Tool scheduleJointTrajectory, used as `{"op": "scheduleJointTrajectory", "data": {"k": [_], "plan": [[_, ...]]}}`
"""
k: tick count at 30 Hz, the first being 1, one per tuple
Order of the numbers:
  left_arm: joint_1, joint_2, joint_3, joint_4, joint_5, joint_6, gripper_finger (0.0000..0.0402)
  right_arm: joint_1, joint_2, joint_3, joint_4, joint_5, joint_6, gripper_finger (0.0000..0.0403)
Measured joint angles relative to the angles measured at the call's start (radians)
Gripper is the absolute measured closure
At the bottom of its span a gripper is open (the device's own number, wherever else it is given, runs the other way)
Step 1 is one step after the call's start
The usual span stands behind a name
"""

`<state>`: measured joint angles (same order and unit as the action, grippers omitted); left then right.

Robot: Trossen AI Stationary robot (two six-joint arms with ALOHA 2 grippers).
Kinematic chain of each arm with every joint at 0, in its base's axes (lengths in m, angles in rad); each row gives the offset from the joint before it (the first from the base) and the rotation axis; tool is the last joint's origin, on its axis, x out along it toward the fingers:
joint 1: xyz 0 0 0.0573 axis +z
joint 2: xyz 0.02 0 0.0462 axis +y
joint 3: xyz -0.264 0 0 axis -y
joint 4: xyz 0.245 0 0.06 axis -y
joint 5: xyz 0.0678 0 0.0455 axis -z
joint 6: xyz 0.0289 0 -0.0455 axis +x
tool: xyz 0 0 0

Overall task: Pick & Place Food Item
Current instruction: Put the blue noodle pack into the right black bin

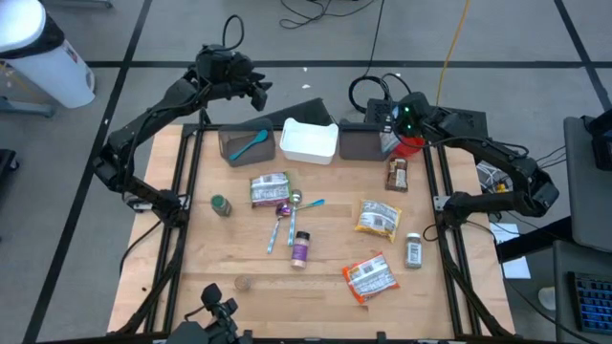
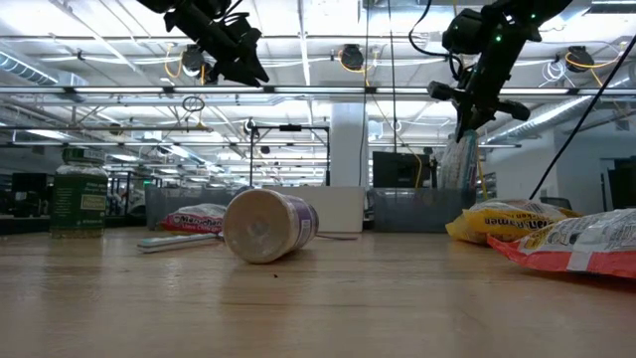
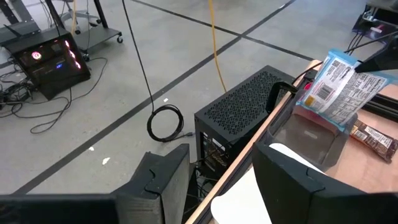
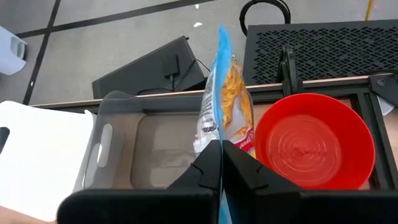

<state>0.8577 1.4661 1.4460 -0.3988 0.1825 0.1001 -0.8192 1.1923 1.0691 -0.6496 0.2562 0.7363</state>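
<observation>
The food packet [image 4: 219, 118] hangs pinched in my right gripper [image 4: 219, 163], its jaws clamped on the upper edge, above the grey bin [image 4: 118, 152] beside the red bowl [image 4: 314, 146] at the table's [image 1: 325, 296] far edge. Picking is done, I judge; lowering and letting go remain. The packet's print is only partly readable. My left gripper [image 3: 214, 186] waits half-open and holds nothing, over the far left corner.
</observation>
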Motion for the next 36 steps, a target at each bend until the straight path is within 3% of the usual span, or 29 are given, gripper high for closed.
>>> {"op": "scheduleJointTrajectory", "data": {"k": [36], "plan": [[0.000, 0.000, 0.000, 0.007, 0.000, 0.000, 0.0218, -0.010, 0.117, 0.000, -0.020, -0.025, 0.000, 0.0403]]}}
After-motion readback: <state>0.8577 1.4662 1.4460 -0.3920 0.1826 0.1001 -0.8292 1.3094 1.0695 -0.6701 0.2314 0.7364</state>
